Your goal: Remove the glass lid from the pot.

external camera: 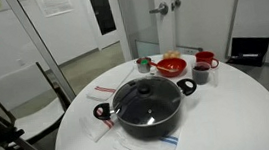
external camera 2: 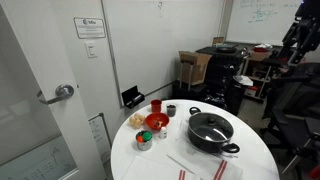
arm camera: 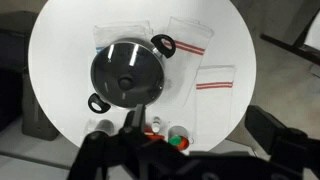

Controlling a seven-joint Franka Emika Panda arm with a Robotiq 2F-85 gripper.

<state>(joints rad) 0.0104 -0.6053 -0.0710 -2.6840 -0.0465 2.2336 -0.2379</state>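
The black pot point(external camera: 152, 121) stands on the round white table point(external camera: 241, 114), with its two loop handles out to the sides. The glass lid point(external camera: 147, 100) lies closed on it, dark knob in the middle. Both also show in an exterior view, the pot point(external camera 2: 212, 140) and the lid point(external camera 2: 210, 125). In the wrist view the lid point(arm camera: 127, 75) sits on the pot point(arm camera: 162, 43) far below, left of centre. My gripper point(arm camera: 200, 120) hangs high above the table's edge, well away from the pot. Its dark fingers are spread wide and hold nothing.
A red bowl, a red mug point(external camera: 205, 59) and small cups point(arm camera: 178, 136) cluster beside the pot. White towels with red stripes point(arm camera: 215, 78) lie flat on the table. A white chair point(external camera: 27, 101) stands near the table. Office clutter point(external camera 2: 225, 60) fills the background.
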